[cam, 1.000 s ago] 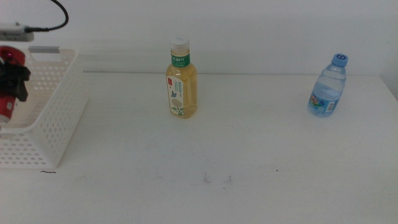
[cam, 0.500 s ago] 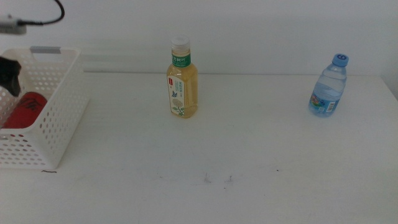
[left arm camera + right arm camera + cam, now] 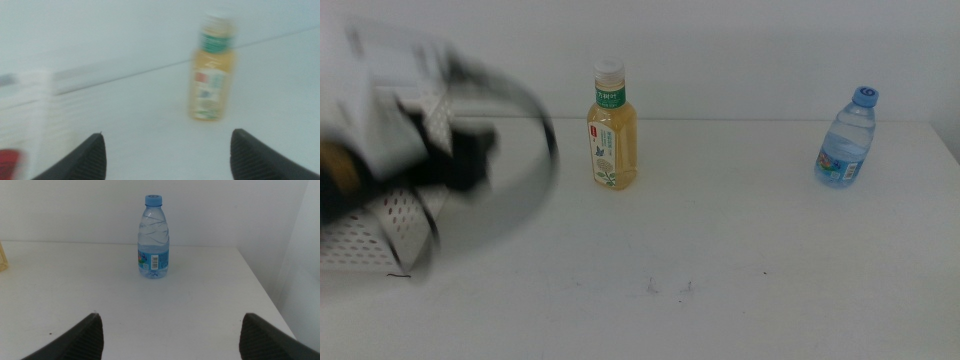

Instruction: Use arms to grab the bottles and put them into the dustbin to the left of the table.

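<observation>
Red can (image 3: 9, 162) now lies inside the white basket (image 3: 365, 240) at the left of the frame; a second ago I held it above the basket, so the first item is binned. My left gripper (image 3: 167, 160) has swung out, blurred, over the basket, jaws wide and empty. Tea bottle (image 3: 612, 128) stands upper centre, water bottle (image 3: 847, 138) upper right on the table (image 3: 720, 250). My right gripper (image 3: 170, 335) waits, spread wide, facing the water bottle.
</observation>
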`<action>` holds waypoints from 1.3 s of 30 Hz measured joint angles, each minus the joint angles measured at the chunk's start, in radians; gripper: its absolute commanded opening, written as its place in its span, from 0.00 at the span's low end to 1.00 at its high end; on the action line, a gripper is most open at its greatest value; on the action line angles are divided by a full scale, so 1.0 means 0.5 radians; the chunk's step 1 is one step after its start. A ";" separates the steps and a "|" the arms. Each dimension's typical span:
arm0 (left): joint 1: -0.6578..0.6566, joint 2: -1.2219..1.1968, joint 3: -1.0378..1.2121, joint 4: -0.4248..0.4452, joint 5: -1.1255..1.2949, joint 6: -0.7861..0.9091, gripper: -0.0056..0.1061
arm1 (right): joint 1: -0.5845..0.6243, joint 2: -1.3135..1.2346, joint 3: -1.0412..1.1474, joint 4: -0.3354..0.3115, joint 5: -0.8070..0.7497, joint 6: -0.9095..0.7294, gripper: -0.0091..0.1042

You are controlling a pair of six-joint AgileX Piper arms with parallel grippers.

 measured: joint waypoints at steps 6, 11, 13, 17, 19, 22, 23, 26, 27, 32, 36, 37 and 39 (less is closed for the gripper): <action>-0.405 0.020 1.052 -0.053 -1.415 -0.100 0.68 | 0.000 0.000 0.000 0.000 0.000 0.000 0.89; -0.499 0.445 1.250 -0.170 -2.076 -0.138 0.66 | 0.000 0.000 0.000 0.000 0.000 0.000 0.89; -0.503 0.626 1.223 -0.177 -2.232 -0.172 0.66 | 0.000 0.000 0.000 0.000 0.000 0.000 0.89; -0.506 1.013 1.054 -0.184 -2.509 -0.198 0.66 | 0.000 0.000 0.000 0.000 0.000 0.000 0.89; -0.506 1.168 0.939 -0.189 -2.551 -0.210 0.66 | 0.000 0.000 0.000 0.000 0.000 0.000 0.89; -0.506 1.376 0.770 -0.197 -2.610 -0.250 0.66 | 0.000 0.000 0.000 0.000 0.000 0.000 0.89; -0.506 1.432 0.721 -0.197 -2.625 -0.259 0.66 | 0.000 0.000 0.000 0.000 0.000 0.000 0.89; -0.506 1.550 0.572 -0.197 -2.618 -0.278 0.66 | 0.000 0.000 0.000 0.000 0.000 0.000 0.89; -0.506 1.578 0.510 -0.197 -2.584 -0.283 0.66 | 0.000 0.000 0.000 0.000 0.000 0.000 0.89; -0.464 1.684 0.214 -0.161 -2.311 -0.263 0.66 | 0.000 0.000 0.000 0.000 0.000 0.000 0.89; -0.341 1.752 0.030 0.028 -2.164 -0.299 0.66 | 0.000 0.000 0.000 0.000 0.000 0.000 0.89; -0.311 1.772 -0.005 0.090 -2.146 -0.323 0.66 | 0.000 0.000 0.000 0.000 0.000 0.000 0.89; -0.246 1.822 -0.090 0.228 -2.123 -0.403 0.66 | 0.000 0.000 0.000 0.000 0.000 0.000 0.89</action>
